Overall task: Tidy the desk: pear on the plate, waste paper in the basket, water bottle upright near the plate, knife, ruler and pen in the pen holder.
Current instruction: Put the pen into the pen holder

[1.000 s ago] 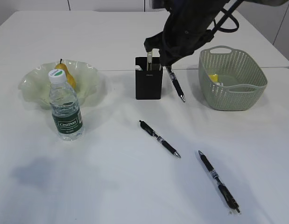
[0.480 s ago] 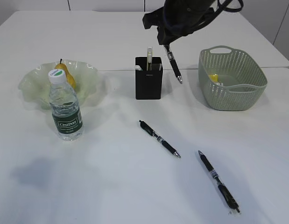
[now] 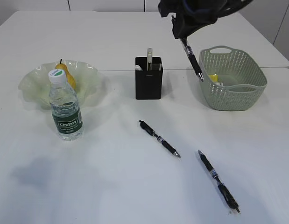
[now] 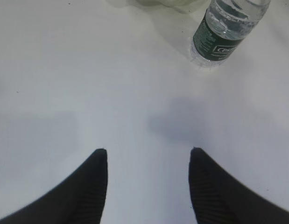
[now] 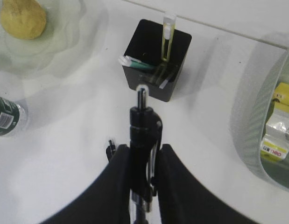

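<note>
Nearest me, two black pens lie loose on the desk (image 3: 111,186): one pen (image 3: 218,181) toward the front right, another pen (image 3: 159,138) further in, both slanting with tips pointing right and down. My left pincer (image 4: 148,156) hangs high over bare tabletop, its jaws spread apart with nothing between them. Just beyond it the water bottle (image 3: 65,106) stands upright, white cap on top, directly in front of the plate (image 3: 34,86). The pear (image 3: 65,73) sits inside that ruffled dish, partly hidden behind the bottle's cap in the outside view, plain to see in my right wrist view.

In the middle stands the pen holder (image 3: 149,78), already holding several upright items; one pale stick pokes above its rim, and something clear leans at its front corner, though I cannot tell for sure what it is. To its right is the basket (image 3: 232,78) with yellow and white crumpled packaging in it.

Farthest back and highest, my right pincer (image 5: 144,154) is clamped on a third black pen (image 3: 191,56), which hangs tilted, tip down, in the air between holder and basket, touching neither
</note>
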